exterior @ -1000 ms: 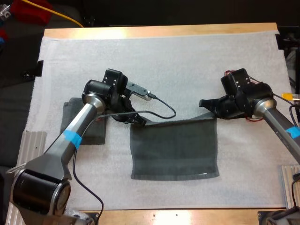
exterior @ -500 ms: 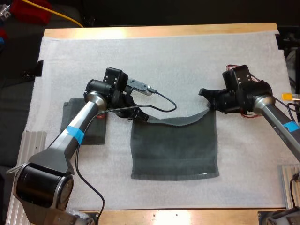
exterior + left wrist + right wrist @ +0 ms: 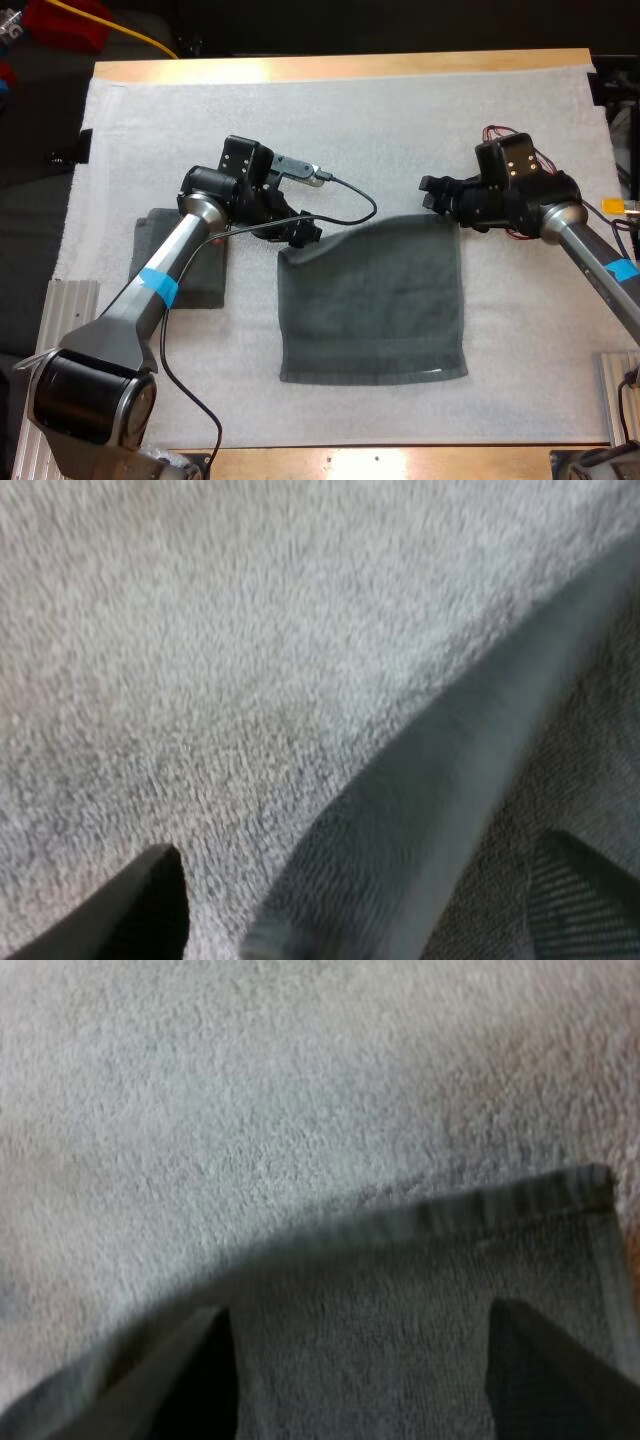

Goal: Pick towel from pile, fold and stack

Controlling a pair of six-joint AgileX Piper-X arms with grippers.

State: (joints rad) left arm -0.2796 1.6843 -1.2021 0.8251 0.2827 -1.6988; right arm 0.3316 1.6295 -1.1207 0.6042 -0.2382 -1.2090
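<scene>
A dark grey-green towel (image 3: 370, 300) lies mostly flat on the white mat (image 3: 350, 130), roughly square, at the middle. My left gripper (image 3: 303, 233) hovers at its far left corner, fingers apart; in the left wrist view the towel's hem (image 3: 450, 780) runs loose between the two dark fingers (image 3: 150, 910), untouched by either, with my left gripper (image 3: 370, 910) open. My right gripper (image 3: 432, 196) stands just past the far right corner. Its fingers (image 3: 195, 1370) are spread over the towel's edge (image 3: 420, 1290), which rests on the mat, my right gripper (image 3: 365, 1380) open.
A folded dark towel (image 3: 150, 240) lies on the mat under my left arm, left of the flat one. Metal rails (image 3: 60, 310) sit at the table's near corners. A red object (image 3: 65, 20) with a yellow cable is beyond the far left corner.
Both grippers have opened and let go of the towel's far edge. That edge, lifted and sagging before, is still curled at its left part. Both grippers have drawn slightly away from the corners.
</scene>
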